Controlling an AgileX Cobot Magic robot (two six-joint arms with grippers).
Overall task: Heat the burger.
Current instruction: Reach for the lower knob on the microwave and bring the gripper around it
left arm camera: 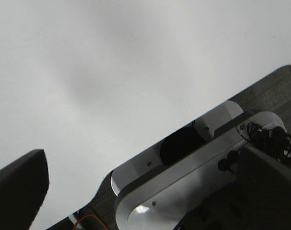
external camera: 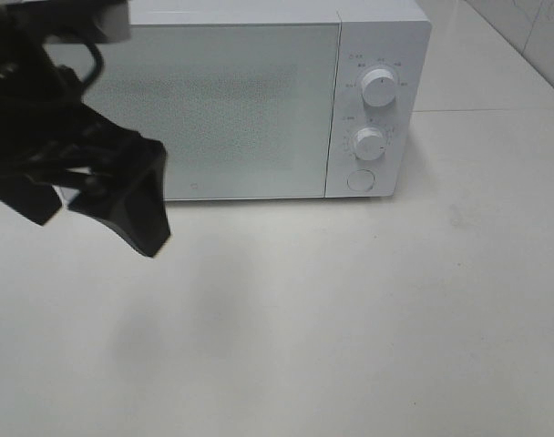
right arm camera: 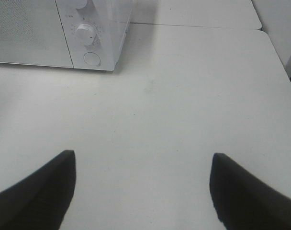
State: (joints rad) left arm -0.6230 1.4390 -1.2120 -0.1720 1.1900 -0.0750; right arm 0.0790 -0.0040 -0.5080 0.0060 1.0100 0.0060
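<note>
The burger is out of view in every frame. A white microwave (external camera: 231,100) stands at the back of the white table (external camera: 332,309) with its frosted door shut. My left gripper (external camera: 95,228) hangs open in front of the microwave's left side, above the table, with nothing between its black fingers. Both of its fingers (left arm camera: 16,191) show in the left wrist view. My right gripper (right arm camera: 143,191) is open and holds nothing, over bare table in front and to the right of the microwave (right arm camera: 95,28). It does not show in the exterior high view.
The microwave's right panel carries two round knobs (external camera: 379,86) (external camera: 369,143) and a round button (external camera: 360,179). In the left wrist view the table's edge runs past a white robot base (left arm camera: 184,182) with black cables (left arm camera: 270,139) and dark floor beyond.
</note>
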